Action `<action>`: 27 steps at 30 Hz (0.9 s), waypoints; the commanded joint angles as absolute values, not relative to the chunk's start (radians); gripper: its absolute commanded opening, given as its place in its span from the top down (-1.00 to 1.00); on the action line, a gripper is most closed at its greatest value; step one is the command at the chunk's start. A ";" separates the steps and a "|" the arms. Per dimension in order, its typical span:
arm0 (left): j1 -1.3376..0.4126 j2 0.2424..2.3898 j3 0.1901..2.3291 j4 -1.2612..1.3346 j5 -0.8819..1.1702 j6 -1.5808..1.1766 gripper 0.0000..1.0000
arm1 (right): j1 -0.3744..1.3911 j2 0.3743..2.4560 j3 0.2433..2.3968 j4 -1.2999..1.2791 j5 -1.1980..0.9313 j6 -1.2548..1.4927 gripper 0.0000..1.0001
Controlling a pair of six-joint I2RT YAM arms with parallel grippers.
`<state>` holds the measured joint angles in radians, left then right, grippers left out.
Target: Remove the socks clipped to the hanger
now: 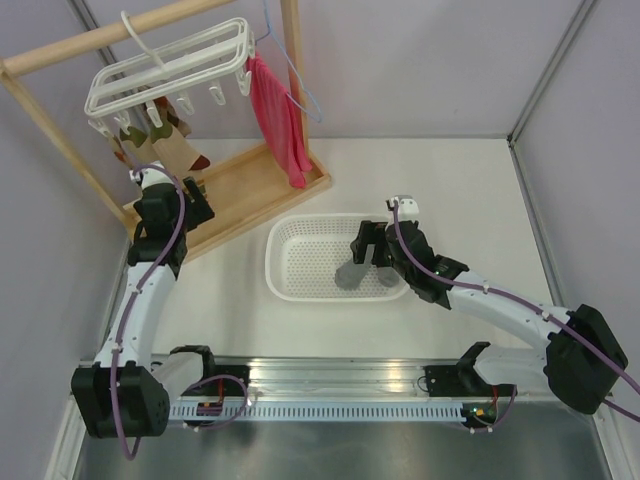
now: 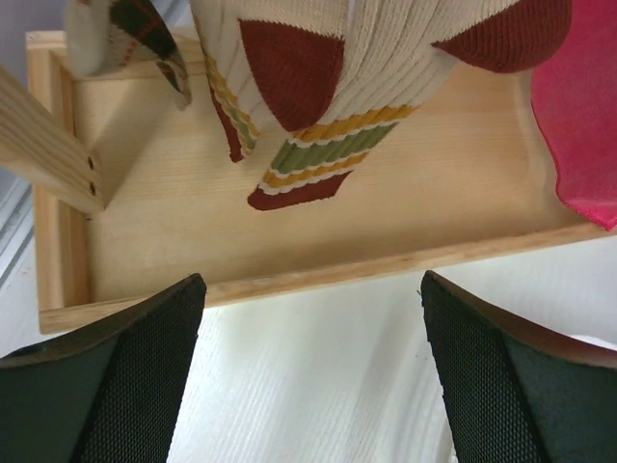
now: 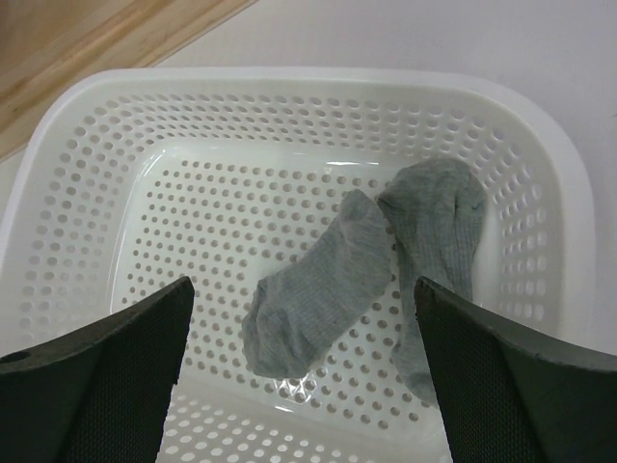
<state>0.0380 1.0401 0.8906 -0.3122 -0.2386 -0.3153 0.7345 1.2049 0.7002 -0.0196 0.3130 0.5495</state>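
The white hanger (image 1: 170, 70) hangs from a wooden rail, with patterned socks (image 1: 160, 140) clipped under its left end. My left gripper (image 1: 170, 192) sits just below them, open and empty. In the left wrist view the argyle socks (image 2: 328, 87) dangle above the open left gripper (image 2: 310, 280), not touching it. My right gripper (image 1: 375, 250) hovers open over the white mesh basket (image 1: 285, 235). In the right wrist view two plain grey socks (image 3: 318, 289) (image 3: 439, 222) lie loose in the basket (image 3: 289, 82) beneath the open right gripper (image 3: 304, 285).
A red cloth (image 1: 278, 120) and a thin blue wire hanger (image 1: 300, 80) hang at the rail's right end. The wooden rack's tray base (image 1: 250, 185) lies under the hanger, and its raised front lip (image 2: 318, 275) is close ahead of the left fingers. A rack post (image 2: 48, 145) stands to the left.
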 commanded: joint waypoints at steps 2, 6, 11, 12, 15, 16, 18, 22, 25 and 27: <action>0.041 1.074 0.865 -0.146 -0.192 -0.382 -0.90 | 0.729 1.190 0.735 0.049 0.273 0.537 -0.96; 0.041 1.115 0.832 -0.029 -0.261 -0.397 -0.91 | 0.727 1.177 0.718 0.066 0.264 0.531 -0.96; 0.041 1.225 0.815 0.113 -0.288 -0.385 -0.92 | 0.718 1.157 0.698 0.086 0.252 0.525 -0.96; 0.043 1.248 0.816 0.127 -0.298 -0.385 -0.92 | 0.716 1.155 0.698 0.087 0.245 0.522 -0.96; 0.041 1.305 0.818 0.176 -0.346 -0.383 -0.92 | 0.710 1.157 0.701 0.092 0.241 0.514 -0.96; 0.041 1.313 0.815 0.189 -0.359 -0.380 -0.92 | 0.707 1.158 0.700 0.094 0.238 0.511 -0.96; 0.041 1.333 0.807 0.218 -0.414 -0.382 -0.92 | 0.701 1.164 0.703 0.101 0.233 0.509 -0.96; 0.041 1.342 0.778 0.285 -0.466 -0.370 -0.92 | 0.692 1.192 0.706 0.118 0.219 0.508 -0.96; 0.041 1.364 0.769 0.340 -0.463 -0.345 -0.92 | 0.686 1.223 0.709 0.135 0.204 0.512 -0.96; 0.041 1.394 0.778 0.370 -0.436 -0.336 -0.92 | 0.686 1.242 0.710 0.144 0.186 0.518 -0.96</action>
